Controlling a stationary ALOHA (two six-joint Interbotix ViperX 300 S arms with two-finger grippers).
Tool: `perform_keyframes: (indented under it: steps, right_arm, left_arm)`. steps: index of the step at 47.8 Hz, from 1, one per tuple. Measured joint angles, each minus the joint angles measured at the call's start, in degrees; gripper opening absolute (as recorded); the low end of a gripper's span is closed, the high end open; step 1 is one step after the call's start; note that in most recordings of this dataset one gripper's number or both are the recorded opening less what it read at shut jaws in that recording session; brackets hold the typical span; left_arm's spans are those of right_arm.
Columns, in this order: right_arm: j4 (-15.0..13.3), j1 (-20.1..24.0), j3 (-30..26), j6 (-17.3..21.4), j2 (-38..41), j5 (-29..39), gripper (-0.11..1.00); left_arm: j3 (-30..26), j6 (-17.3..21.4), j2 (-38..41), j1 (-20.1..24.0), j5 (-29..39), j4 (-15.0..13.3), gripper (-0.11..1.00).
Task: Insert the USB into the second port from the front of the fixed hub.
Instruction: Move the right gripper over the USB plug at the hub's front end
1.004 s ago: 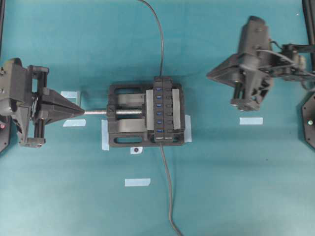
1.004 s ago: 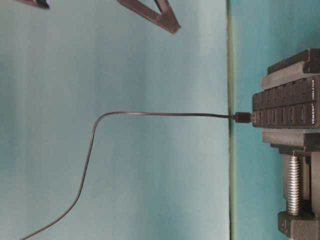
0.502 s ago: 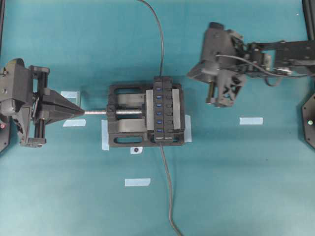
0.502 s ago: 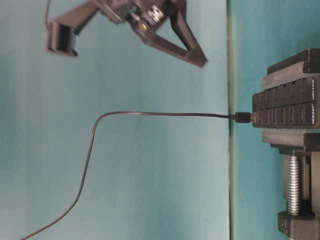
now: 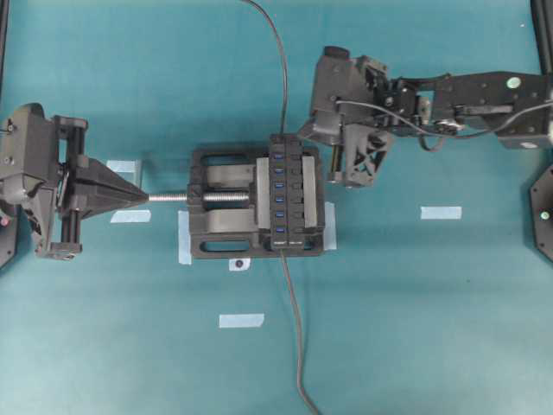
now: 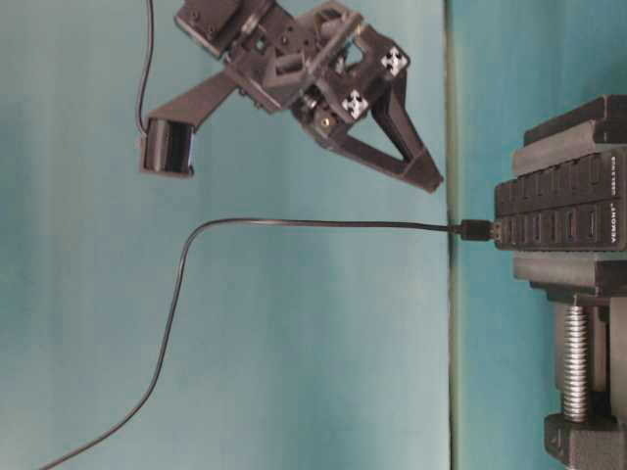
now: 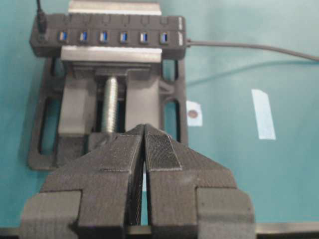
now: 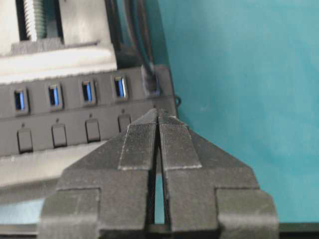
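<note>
The USB plug (image 7: 41,22) sits in the end socket of the hub (image 5: 286,192), at the far end in the overhead view; its thin cable (image 5: 278,52) runs off the top edge there. In the right wrist view the plug (image 8: 152,79) is in plain view just beyond the hand's tips, but how deep it sits cannot be told. A second cable (image 5: 294,328) leaves the hub's near end and is cut off at the bottom edge. The hub is clamped in a black vise (image 5: 220,214) on the table (image 5: 432,328); white lettering on the hub's end in the table-level view is too small to read surely. The right hand (image 5: 329,164) hangs just beside the hub's far end, fully closed and holding nothing. The left hand (image 5: 136,196) is also pressed closed and empty, its tip at the end of the vise screw (image 5: 173,197).
</note>
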Motion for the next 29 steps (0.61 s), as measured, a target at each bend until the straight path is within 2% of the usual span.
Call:
perform_keyframes:
  steps: [19,24,29]
  right_arm:
    - [0.00,0.00,-0.62,0.00,0.44,0.00,0.02]
    - [0.09,0.00,-0.62,0.09,0.97,0.18,0.06]
    - [0.00,0.00,-0.70,0.09,1.41,0.26,0.15]
  left_arm:
    - [0.00,0.00,0.44,0.00,0.00,0.00,0.00]
    - [0.00,0.00,0.44,0.00,-0.09,-0.09,0.00]
    - [0.00,0.00,0.44,0.00,-0.09,0.00,0.00]
